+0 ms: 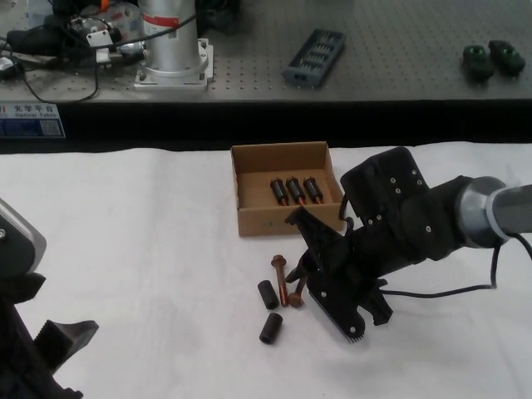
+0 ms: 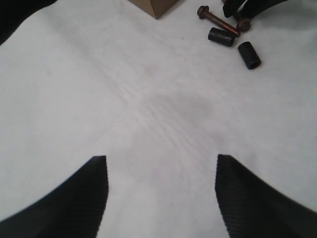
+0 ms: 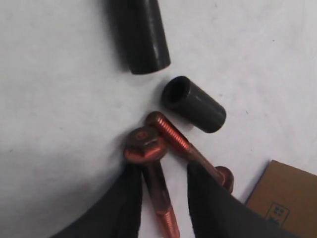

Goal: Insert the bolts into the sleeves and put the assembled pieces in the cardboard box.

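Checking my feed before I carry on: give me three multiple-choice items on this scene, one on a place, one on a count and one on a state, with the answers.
1. Where do the three assembled pieces lie?
A) in the cardboard box
B) on the metal bench behind
C) in a gripper

2. How many loose black sleeves lie on the white cloth?
A) one
B) two
C) four

3. The left gripper is:
A) open
B) shut on a bolt
C) shut on a sleeve

Answers:
1 A, they lie side by side inside the box.
2 B, two sleeves lie beside the bolts.
3 A, its fingers stand apart with bare cloth between them.
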Controlling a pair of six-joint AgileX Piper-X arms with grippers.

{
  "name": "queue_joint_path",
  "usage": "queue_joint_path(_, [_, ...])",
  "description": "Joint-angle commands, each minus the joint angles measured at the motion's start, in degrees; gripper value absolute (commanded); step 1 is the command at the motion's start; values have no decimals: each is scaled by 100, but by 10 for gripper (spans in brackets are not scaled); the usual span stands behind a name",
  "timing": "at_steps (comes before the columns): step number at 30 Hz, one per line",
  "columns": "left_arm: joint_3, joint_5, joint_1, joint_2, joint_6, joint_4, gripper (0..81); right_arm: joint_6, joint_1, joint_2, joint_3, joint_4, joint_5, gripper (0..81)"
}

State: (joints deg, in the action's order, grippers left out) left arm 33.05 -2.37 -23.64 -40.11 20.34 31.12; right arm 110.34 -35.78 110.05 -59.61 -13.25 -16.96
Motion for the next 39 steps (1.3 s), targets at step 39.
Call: queue_joint_path(39, [19,70,9,-6,-914,328,455,-511,159,76,-13,-352,443,25])
